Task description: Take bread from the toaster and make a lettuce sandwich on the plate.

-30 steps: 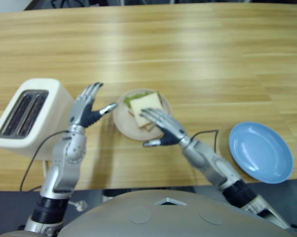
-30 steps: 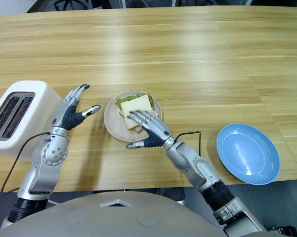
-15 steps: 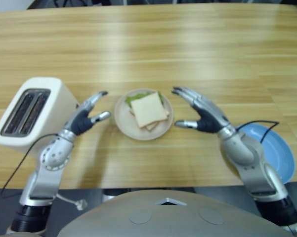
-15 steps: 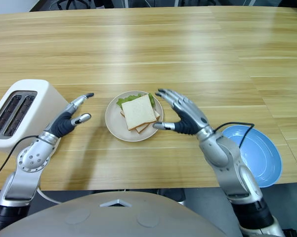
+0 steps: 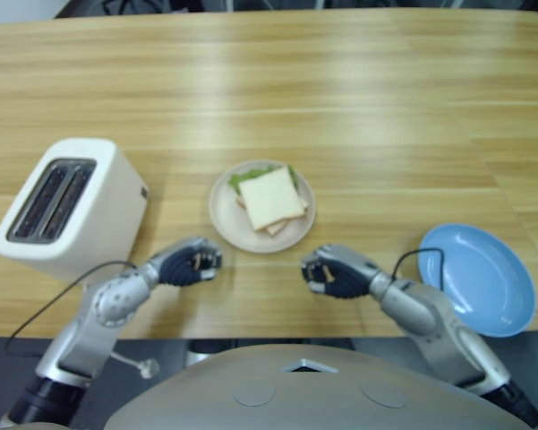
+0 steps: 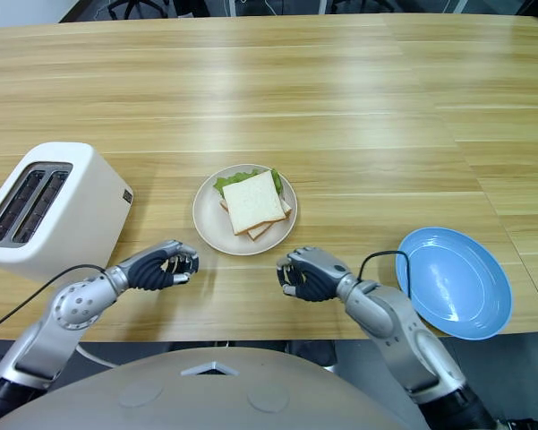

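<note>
Fingers (image 6: 175, 262) of the left hand (image 6: 157, 269) are clenched on nothing. Those of the right hand (image 6: 309, 273) are likewise curled and empty. Both fists sit low over the bench (image 6: 340, 107) near its front edge, just short of the plate (image 6: 202, 218).

The sandwich (image 6: 251, 203) lies on that plate, with lettuce (image 6: 224, 184) showing at the far side and the top slice skewed over the lower one. The toaster (image 6: 45, 219) stands to the left, its slots dark.

Judgement: assembly appears finished.

Risks:
- A fist driven forward could strike the plate rim and shift the loose top slice.
- The cable (image 6: 385, 258) looped at the right wrist lies near the blue plate (image 6: 452, 282) and could snag it.
</note>
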Available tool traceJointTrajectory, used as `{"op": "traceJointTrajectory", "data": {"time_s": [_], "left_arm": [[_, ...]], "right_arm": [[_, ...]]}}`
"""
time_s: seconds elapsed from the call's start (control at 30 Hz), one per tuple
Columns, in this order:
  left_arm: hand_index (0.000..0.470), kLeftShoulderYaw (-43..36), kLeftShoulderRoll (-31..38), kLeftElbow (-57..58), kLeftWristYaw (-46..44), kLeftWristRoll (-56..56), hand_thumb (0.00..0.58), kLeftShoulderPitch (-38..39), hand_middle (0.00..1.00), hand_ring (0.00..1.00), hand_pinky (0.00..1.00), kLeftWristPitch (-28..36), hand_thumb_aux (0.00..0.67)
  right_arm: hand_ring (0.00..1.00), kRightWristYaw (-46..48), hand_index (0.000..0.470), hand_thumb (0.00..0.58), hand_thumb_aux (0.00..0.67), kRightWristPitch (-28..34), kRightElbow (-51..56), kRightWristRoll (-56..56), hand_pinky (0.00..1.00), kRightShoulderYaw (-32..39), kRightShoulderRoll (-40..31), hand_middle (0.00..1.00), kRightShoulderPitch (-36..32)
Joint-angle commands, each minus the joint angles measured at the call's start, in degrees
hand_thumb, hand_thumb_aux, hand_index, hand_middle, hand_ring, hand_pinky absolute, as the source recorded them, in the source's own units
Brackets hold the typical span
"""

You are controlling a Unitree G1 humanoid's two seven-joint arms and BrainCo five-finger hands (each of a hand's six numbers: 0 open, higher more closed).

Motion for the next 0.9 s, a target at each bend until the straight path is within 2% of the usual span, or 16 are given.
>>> {"op": "traceJointTrajectory", "data": {"time_s": [0.03,0.33,0.5,0.57,0.63,0.67,0.7,0.77,0.83,0.87,0.9], "left_arm": [[0.46,-4.7,-1.8,7.1,1.2,5.1,0.58,-4.7,1.0,1.0,1.0,-0.8,0.67],[0.46,-13.2,-7.9,26.8,8.1,15.0,0.58,-19.5,1.0,1.0,1.0,-2.6,0.67],[0.46,-13.4,-10.6,32.8,13.2,16.3,0.58,-24.4,1.0,1.0,1.0,-2.3,0.67],[0.446,-12.7,-11.2,34.1,15.9,16.6,0.579,-25.7,1.0,1.0,1.0,-2.2,0.649],[0.39,-12.2,-11.4,34.4,17.9,16.8,0.566,-26.4,1.0,1.0,1.0,-2.3,0.568],[0.308,-11.4,-11.6,34.2,19.4,16.6,0.517,-26.6,1.0,1.0,1.0,-2.1,0.449],[0.308,-10.8,-11.7,33.9,20.4,16.2,0.517,-26.6,1.0,1.0,1.0,-2.1,0.449],[0.242,-9.1,-12.2,32.8,22.4,14.7,0.449,-26.5,1.0,1.0,1.0,-2.3,0.352],[0.235,-7.1,-12.9,31.5,23.1,11.9,0.441,-25.9,1.0,1.0,1.0,-2.7,0.342],[0.049,-5.9,-13.5,30.7,23.2,9.9,0.116,-25.4,1.0,1.0,1.0,-2.9,0.071],[0.0,-4.4,-14.3,29.7,23.0,7.5,0.0,-24.8,1.0,1.0,1.0,-3.0,0.0]], "right_arm": [[1.0,-2.8,0.46,0.58,0.67,-1.8,9.6,-4.5,1.0,4.0,2.4,1.0,-4.8],[1.0,-14.2,0.46,0.58,0.67,-6.6,35.5,-10.0,1.0,10.1,8.7,1.0,-21.4],[0.93,-19.6,0.46,0.58,0.67,-7.8,43.4,-10.9,0.93,11.1,11.0,0.93,-29.2],[0.92,-21.8,0.46,0.58,0.67,-7.8,45.0,-10.8,0.92,10.8,11.7,0.92,-31.6],[0.91,-23.6,0.46,0.58,0.67,-7.6,45.6,-10.9,0.91,10.5,12.0,0.91,-33.0],[0.89,-24.5,0.46,0.58,0.67,-7.5,45.5,-10.5,0.89,10.0,12.2,0.89,-33.3],[0.89,-25.1,0.46,0.58,0.67,-7.3,45.0,-10.1,0.89,9.5,12.2,0.89,-33.4],[0.88,-26.3,0.46,0.58,0.67,-6.8,43.6,-9.1,0.88,8.3,12.2,0.88,-32.9],[0.89,-26.9,0.46,0.58,0.67,-6.3,41.6,-7.9,0.89,7.2,12.0,0.89,-31.7],[0.89,-26.9,0.46,0.58,0.67,-6.2,40.2,-6.7,0.89,6.2,12.0,0.89,-30.8],[0.58,-26.7,0.446,0.579,0.649,-6.1,38.4,-5.0,0.58,4.9,12.2,0.58,-29.6]]}}
